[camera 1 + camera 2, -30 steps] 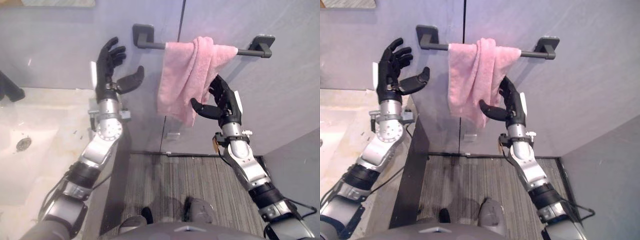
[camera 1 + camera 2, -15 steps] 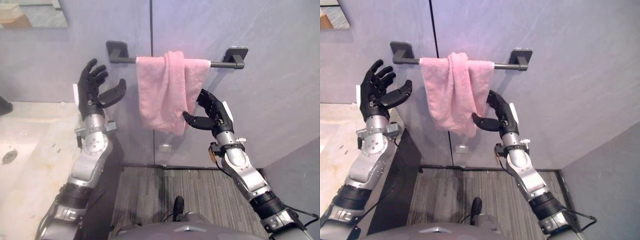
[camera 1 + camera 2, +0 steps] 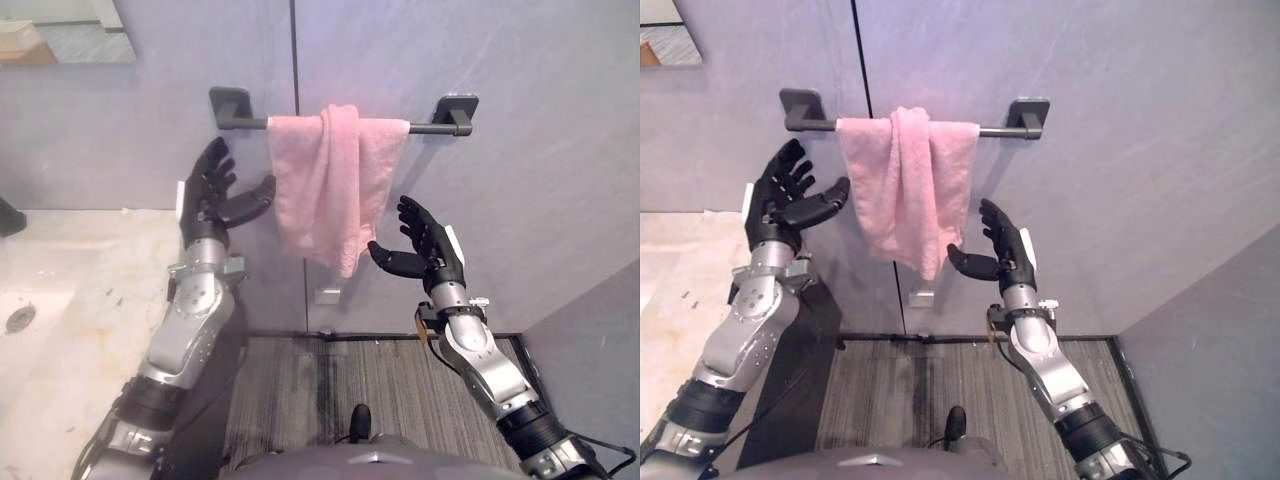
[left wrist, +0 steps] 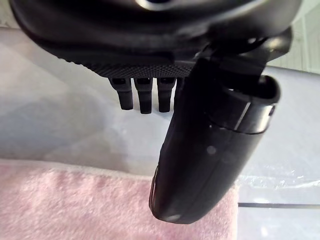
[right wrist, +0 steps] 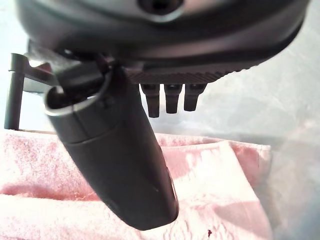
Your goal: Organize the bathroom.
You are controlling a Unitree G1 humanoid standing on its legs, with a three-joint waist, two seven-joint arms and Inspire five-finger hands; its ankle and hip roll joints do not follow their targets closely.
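A pink towel hangs bunched over a dark towel bar fixed to the grey wall. My left hand is raised just left of the towel, open, its thumb pointing toward the cloth without touching it. My right hand is lower and to the right of the towel's bottom edge, open and apart from it. The towel fills the space past the right hand's thumb in the right wrist view, and the towel also lies past the left hand's thumb in the left wrist view.
A pale stone counter with a sink drain lies at the left. A mirror's lower edge shows top left. A ribbed grey mat covers the floor below the towel. A darker wall closes in at the right.
My right hand has dropped back, still open. My left hand has come lower and closer to the towel. The camera has shifted slightly.
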